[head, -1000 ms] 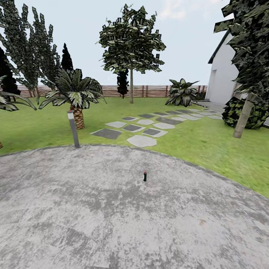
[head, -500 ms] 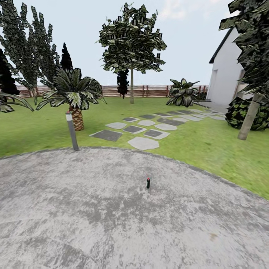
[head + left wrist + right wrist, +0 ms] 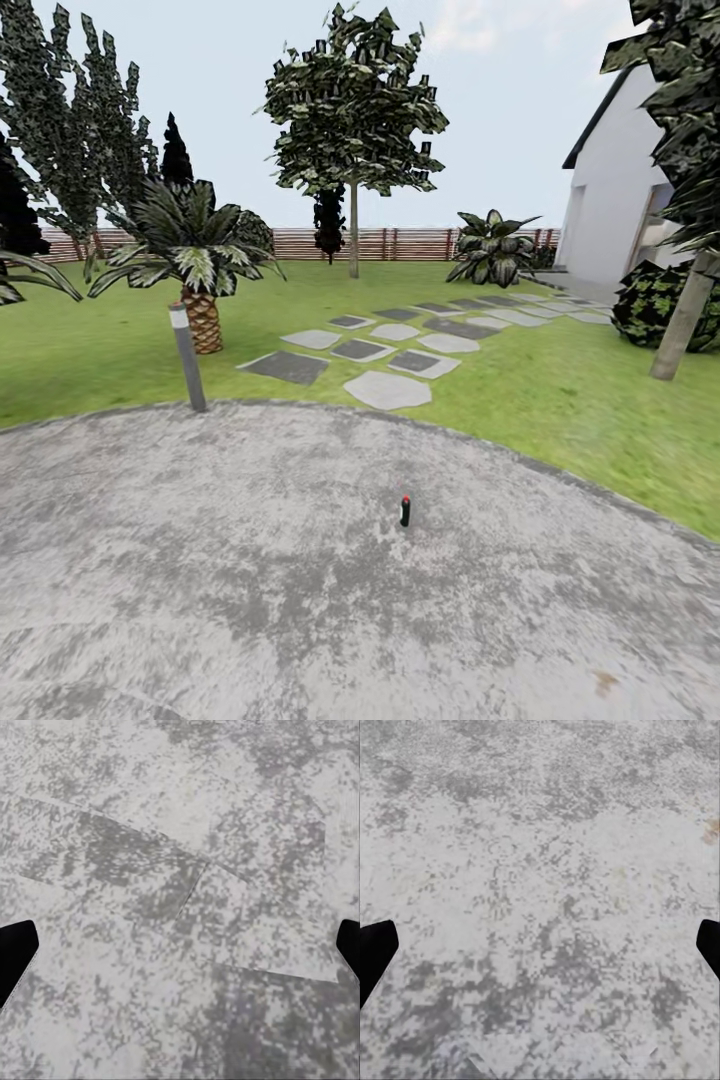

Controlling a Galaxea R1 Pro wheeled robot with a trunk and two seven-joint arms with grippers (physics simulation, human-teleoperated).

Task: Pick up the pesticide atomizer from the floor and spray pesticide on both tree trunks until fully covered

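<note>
Left gripper [image 3: 180,952] and right gripper [image 3: 540,952] hang spread wide over mottled grey paving [image 3: 250,600]; the pesticide atomizer [image 3: 405,511] stands upright mid-paving, lawn [image 3: 560,390] and fence [image 3: 400,243] beyond.

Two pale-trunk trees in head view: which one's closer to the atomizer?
The right-edge tree trunk, leaning by the dark shrub. The other stands back near the fence.

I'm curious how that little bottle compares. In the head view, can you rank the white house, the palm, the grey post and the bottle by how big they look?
1. White house, cut off by the frame
2. Palm
3. Grey post
4. Pesticide atomizer

Distance skews this: the house stands farthest, the bottle nearest.
</note>
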